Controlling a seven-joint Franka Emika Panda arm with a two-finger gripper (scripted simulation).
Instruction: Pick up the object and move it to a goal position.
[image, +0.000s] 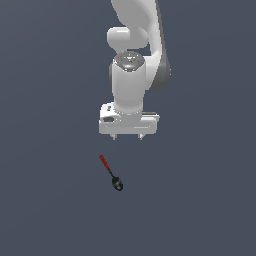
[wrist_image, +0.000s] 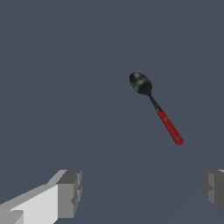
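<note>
Gripper (image: 127, 137) spread wide, empty, raised off the plain grey ground (image: 45, 210). Only two short finger stubs visible under the white hand in the exterior view; in the wrist view, grey fingertips (wrist_image: 70, 192) set well apart at the frame edges, nothing between them.

Spoon (image: 111, 173) lying flat on the ground, clear of the gripper, offset toward the exterior view's left of the hand's centre. Red handle (image: 103, 162) pointing up-left in that view, dark glossy bowl (image: 118, 184) at the lower end.

Risks, as judged:
- Very small target against large fingers; slight misalignment on descent likely to close on air or nudge the spoon aside.
- Thin handle lying low on the surface; fingertips stopping short probably miss it, going too deep probably jam the ground.
- Spoon lying diagonal; closing along its length instead of across it likely to spin it away.
- Rounded, glossy bowl a poor pinch spot; slip probable.

View differences:
- Exterior: arm posture, gripper height above ground, sideways offset to spoon.
- Wrist: finger gap, spoon (wrist_image: 156, 108) outline and angle, bowl highlights; spoon ahead of the fingers, not between them.
- Goal position marked in neither view.
</note>
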